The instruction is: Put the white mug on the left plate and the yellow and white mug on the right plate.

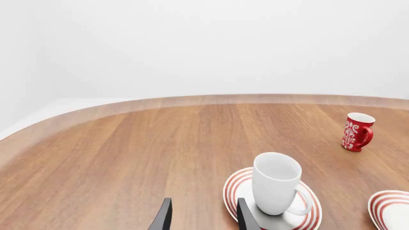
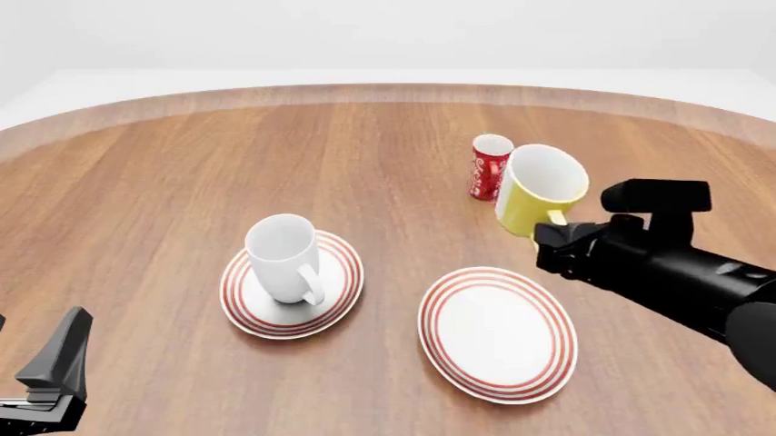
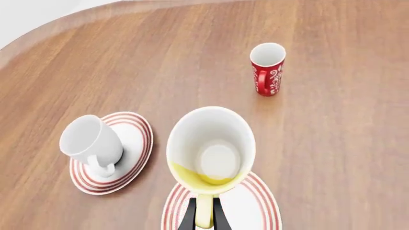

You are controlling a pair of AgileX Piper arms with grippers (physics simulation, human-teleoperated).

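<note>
The white mug stands upright on the left plate, handle toward the near side; it also shows in the left wrist view and the right wrist view. My right gripper is shut on the handle of the yellow and white mug and holds it in the air, tilted, above and behind the right plate, which is bare. In the right wrist view the mug hangs over that plate. My left gripper is open and empty near the table's front left.
A slim red cup with white marks stands behind the yellow mug, close to it; it also shows in the left wrist view and the right wrist view. The wooden table's far edge runs straight behind.
</note>
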